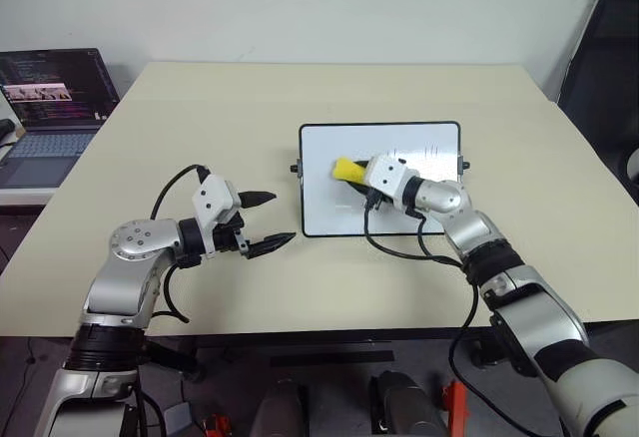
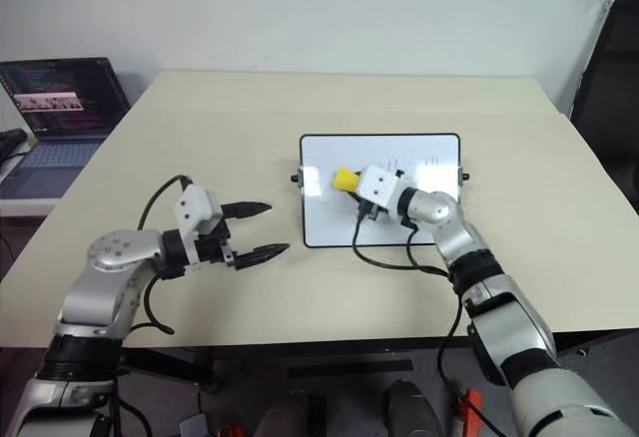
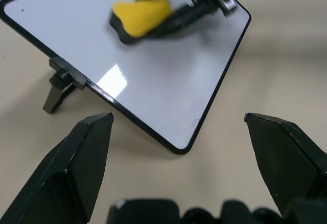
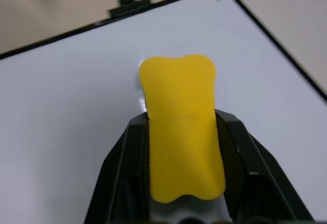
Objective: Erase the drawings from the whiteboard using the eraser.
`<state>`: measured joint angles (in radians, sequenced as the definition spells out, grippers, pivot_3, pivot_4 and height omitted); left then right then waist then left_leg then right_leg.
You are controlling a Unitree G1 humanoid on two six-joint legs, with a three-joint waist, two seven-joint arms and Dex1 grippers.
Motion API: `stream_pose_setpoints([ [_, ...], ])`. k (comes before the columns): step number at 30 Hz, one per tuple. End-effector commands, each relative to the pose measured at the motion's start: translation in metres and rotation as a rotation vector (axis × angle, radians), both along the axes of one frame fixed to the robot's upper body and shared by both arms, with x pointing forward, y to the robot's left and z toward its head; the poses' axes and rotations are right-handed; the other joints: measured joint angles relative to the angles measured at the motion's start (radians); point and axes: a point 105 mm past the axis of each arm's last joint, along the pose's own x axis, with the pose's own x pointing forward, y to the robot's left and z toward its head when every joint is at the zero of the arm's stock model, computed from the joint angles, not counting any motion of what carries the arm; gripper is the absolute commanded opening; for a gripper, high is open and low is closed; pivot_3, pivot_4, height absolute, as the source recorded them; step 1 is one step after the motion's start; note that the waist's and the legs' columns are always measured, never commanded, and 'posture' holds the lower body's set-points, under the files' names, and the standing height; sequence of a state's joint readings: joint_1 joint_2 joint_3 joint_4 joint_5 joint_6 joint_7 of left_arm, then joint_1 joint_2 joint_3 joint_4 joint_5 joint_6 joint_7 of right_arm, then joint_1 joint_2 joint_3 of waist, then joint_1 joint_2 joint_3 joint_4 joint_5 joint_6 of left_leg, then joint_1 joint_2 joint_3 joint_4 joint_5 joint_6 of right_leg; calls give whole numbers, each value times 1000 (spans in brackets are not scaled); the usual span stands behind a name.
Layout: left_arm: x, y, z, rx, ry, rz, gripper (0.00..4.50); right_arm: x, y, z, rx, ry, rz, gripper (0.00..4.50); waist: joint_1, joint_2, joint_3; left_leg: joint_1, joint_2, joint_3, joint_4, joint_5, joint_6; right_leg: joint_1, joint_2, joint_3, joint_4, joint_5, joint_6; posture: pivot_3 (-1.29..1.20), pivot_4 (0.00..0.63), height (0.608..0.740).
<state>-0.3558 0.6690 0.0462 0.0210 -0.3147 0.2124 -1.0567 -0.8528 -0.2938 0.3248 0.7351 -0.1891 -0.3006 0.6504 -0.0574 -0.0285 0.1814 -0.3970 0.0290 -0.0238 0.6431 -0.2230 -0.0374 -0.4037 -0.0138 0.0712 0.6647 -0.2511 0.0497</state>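
Observation:
The whiteboard (image 1: 329,198) lies flat in the middle of the table, white with a thin black frame. Faint grey drawings (image 1: 431,150) show near its far right part. My right gripper (image 1: 351,174) is shut on the yellow eraser (image 1: 348,169), which sits over the board's left middle; the eraser (image 4: 180,132) is squeezed between the two black fingers. My left gripper (image 1: 268,222) hovers open above the table just left of the board's near left corner, nothing between its fingers. The left wrist view looks at the board (image 3: 153,81) and the eraser (image 3: 140,17).
An open laptop (image 1: 45,108) stands on a side table at the far left. A black chair (image 1: 609,68) is at the right edge. The beige table (image 1: 300,88) has free room all round the board.

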Motion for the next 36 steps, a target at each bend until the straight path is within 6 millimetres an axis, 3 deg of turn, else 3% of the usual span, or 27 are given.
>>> stream_pose_setpoints([
  [1, 1, -5, 11, -18, -32, -24, 4500, -20, -10, -49, -137, 162, 48, 1362, 0, 0, 0, 0, 0, 0, 0, 0, 0, 0, 0, 0, 0, 0, 0, 0, 150, 740],
  [4, 2, -7, 13, -23, -36, -34, 4500, -30, -12, -60, -174, 205, 78, 1361, 0, 0, 0, 0, 0, 0, 0, 0, 0, 0, 0, 0, 0, 0, 0, 0, 150, 740],
  [7, 3, -11, 19, -33, -45, -53, 4500, -28, -17, -48, -124, 192, 60, 1360, -1, 0, 0, 0, 0, 0, 1, 0, 0, 0, 1, 0, 1, 0, 0, 0, 150, 740],
  [9, 4, -13, 25, -47, -57, -67, 4500, -27, -20, -26, -42, 177, 57, 1359, 0, 0, 0, 0, 0, 0, 1, 0, 0, 0, 1, 0, 1, 0, 0, 0, 150, 740],
  [11, 8, -15, 39, -88, -84, -68, 4500, -29, -27, 10, 49, 150, 53, 1359, 9, 0, 1, -1, 0, -1, 1, 0, 0, -1, 0, 0, 0, 0, 0, 0, 150, 740],
  [16, 20, -18, 81, -235, -158, -29, 4500, -66, -62, 89, 201, 132, 80, 1358, 27, 1, 4, -10, -1, -2, 1, -1, -1, -6, -1, -2, -2, 2, 6, 0, 150, 740],
  [19, 19, -25, 92, -196, -177, -45, 4500, -81, -93, 118, 232, 118, 26, 1357, 25, 1, 4, -10, -1, -3, 0, -3, -3, -7, -1, -3, -3, 2, 3, 0, 150, 740],
  [21, 17, -32, 86, -88, -158, -69, 4500, -81, -118, 129, 239, 93, -65, 1356, 23, 1, 4, -10, -1, -2, -1, -4, -4, -7, -1, -3, -4, 0, 3, 0, 150, 740],
  [24, 14, -42, 89, -40, -169, -98, 4500, -81, -154, 130, 206, 96, -185, 1356, 25, 1, 4, -11, -1, -1, -2, -6, -5, -7, -1, -2, -6, -1, 3, 0, 150, 740],
  [30, 16, -47, 87, 12, -145, -106, 4500, -86, -198, 108, 131, 163, -308, 1356, 23, 1, 4, -11, -1, -1, -2, -6, -4, -7, -1, -2, -7, -4, 6, 0, 150, 740],
  [36, 17, -53, 83, 7, -141, -114, 4500, -84, -207, 102, 134, 173, -331, 1356, 15, 1, 4, -11, 0, 0, 0, -6, -4, -7, 0, -1, -6, -4, 6, 0, 150, 740],
])
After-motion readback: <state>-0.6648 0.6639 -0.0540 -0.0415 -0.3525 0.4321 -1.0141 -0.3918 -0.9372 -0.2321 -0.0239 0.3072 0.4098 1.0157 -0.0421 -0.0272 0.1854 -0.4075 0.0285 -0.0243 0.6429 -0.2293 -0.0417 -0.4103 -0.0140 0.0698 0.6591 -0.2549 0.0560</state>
